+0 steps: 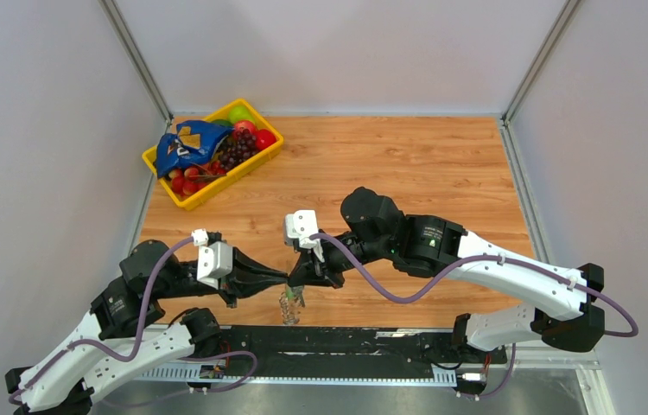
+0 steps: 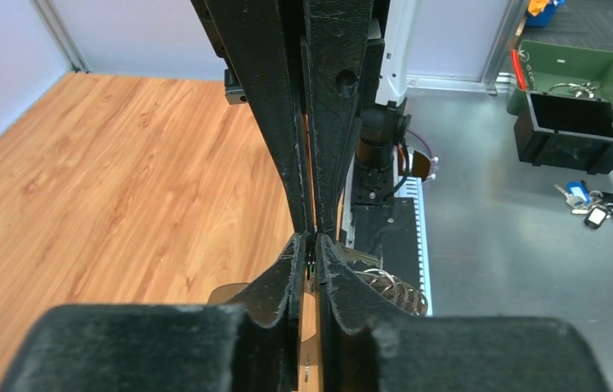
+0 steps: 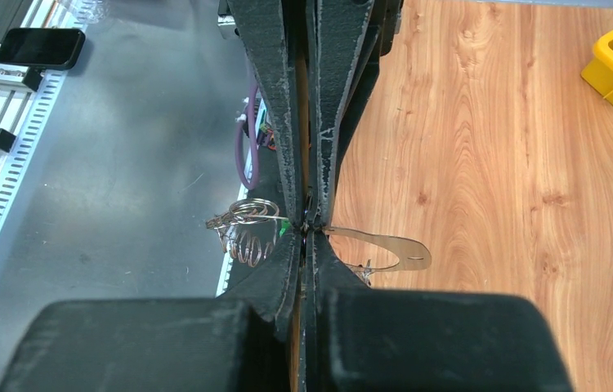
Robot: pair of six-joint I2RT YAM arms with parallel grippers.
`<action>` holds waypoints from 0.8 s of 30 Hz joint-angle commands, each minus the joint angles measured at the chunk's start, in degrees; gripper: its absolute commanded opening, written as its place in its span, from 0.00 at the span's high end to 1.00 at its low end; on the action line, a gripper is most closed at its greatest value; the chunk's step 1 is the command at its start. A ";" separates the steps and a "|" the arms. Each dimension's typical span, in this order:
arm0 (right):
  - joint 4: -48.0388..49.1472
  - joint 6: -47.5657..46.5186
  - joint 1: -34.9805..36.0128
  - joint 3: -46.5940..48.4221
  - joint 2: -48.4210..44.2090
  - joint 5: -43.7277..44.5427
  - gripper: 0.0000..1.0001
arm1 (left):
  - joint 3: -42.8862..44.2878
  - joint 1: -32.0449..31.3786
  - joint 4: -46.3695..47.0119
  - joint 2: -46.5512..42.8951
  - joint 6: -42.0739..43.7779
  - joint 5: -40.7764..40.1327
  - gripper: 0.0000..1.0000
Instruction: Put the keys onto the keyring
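Silvery metal: the keyring [image 3: 248, 233] sits exactly where the right pincer [image 3: 306, 237] and the left pincer [image 2: 308, 241] meet head-on, tip to tip.
Keyring, right wrist view: wire coils spill out to the left of the right pincer's tips and a flat curved band runs out to their right. The stretch joining them is hidden between the black fingers.
Right pincer: closed, fingers pressed together, nipping the keyring at its very tips.
Left pincer: a thin slit shows between its fingers and the tips nearly meet. Whether it pinches the metal or only touches it cannot be told.
Green piece [image 1: 292, 296]: a tiny bright fleck just below the joined tips in the top view. It is too small to give a shape or to show whether it is threaded on.
Keys: the coils are too fine and tangled to sort into ring and keys.
Top view: the keyring dangles under the tips at the near edge of the wooden table [image 1: 424, 164], just short of the black base rail [image 1: 338, 341].
Left wrist view: a few coils show, low and to the right of its own fingers, and part of the flat band to their left.
Yellow basket [image 1: 251, 167]: well beyond the left pincer, holding fruit and a blue bag [image 1: 184, 145]. It is cut off at the corner of the right wrist view.
Off the table: loose keys with blue fobs [image 2: 601, 208] and a green bin [image 2: 569, 73] lie far right of the left pincer.
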 commanded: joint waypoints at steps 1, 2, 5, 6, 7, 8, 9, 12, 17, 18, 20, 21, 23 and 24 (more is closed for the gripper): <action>1.66 -0.85 0.74 2.87 -1.33 -0.23 1.00 | 0.76 -0.15 0.61 1.38 1.55 0.81 0.93; 1.69 -0.85 0.74 2.92 -1.38 -0.14 1.00 | 0.87 -0.15 0.18 1.55 1.81 1.23 0.98; 1.91 -0.72 0.82 2.93 -1.53 -0.02 1.00 | 0.95 -0.21 0.09 2.15 1.88 1.60 1.00; 1.98 -0.68 0.96 2.87 -1.66 -0.01 1.00 | 0.92 -0.15 0.49 2.03 1.92 1.32 1.00; 2.15 -0.49 0.92 2.79 -1.84 0.16 1.00 | 0.76 -0.18 0.69 1.87 1.89 0.95 1.00; 2.43 -0.26 0.94 2.57 -2.13 0.40 1.00 | 0.65 -0.14 1.28 1.54 1.87 0.39 1.00; 2.75 0.02 0.93 2.42 -2.47 0.57 1.00 | 0.37 -0.18 1.75 1.37 1.92 0.26 1.00; 4.16 0.97 1.00 1.49 -3.88 1.33 0.95 | -0.20 -0.15 3.75 0.47 1.68 -0.74 1.00; 5.59 2.34 1.00 -0.10 -6.05 3.05 0.74 | -1.74 -0.17 8.54 -1.47 0.17 -2.17 1.00; 5.86 2.43 1.00 -0.71 -6.65 3.58 0.69 | -1.99 -0.15 9.07 -2.02 -0.04 -2.55 1.00; 6.56 2.72 1.00 -1.91 -8.29 4.38 0.65 | -2.38 -0.12 10.65 -2.93 -0.52 -3.10 1.00; 6.98 2.86 1.00 -2.48 -8.99 4.68 0.64 | -2.51 -0.12 11.83 -3.20 -0.90 -3.28 1.00; 8.31 3.48 1.00 -3.80 -10.20 5.61 0.63 | -2.94 -0.12 13.38 -4.17 -1.47 -3.74 1.00; 9.09 3.80 1.00 -4.43 -10.65 6.01 0.63 | -3.21 -0.12 13.90 -4.39 -1.69 -3.78 1.00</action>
